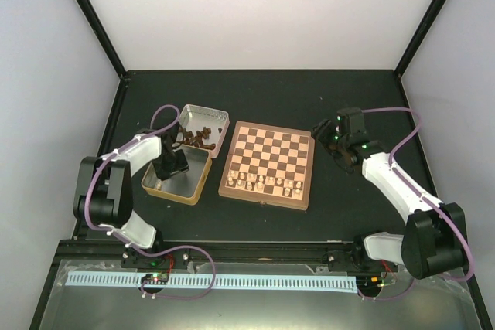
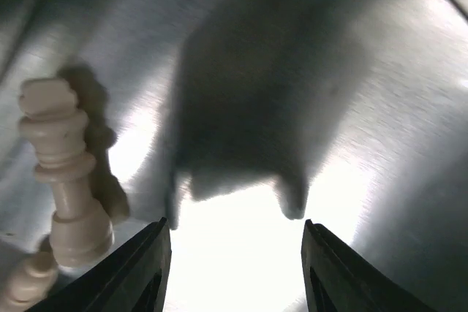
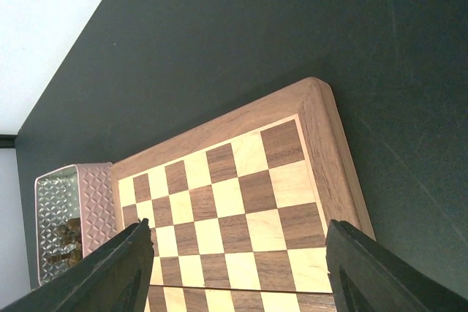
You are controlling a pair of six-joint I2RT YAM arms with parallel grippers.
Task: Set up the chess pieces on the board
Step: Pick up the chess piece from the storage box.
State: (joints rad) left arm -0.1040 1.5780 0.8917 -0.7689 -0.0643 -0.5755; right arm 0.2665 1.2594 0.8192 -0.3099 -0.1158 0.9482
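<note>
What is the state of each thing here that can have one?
Board: lying flat, far rows without pieces.
Cream pieces: standing on the board's near rows.
Dark pieces: heaped in the far tin.
Near tin: open, two cream pieces lying inside.
Left gripper: in the near tin, jaws open, empty.
Right gripper: above the board's corner, jaws open, empty.
</note>
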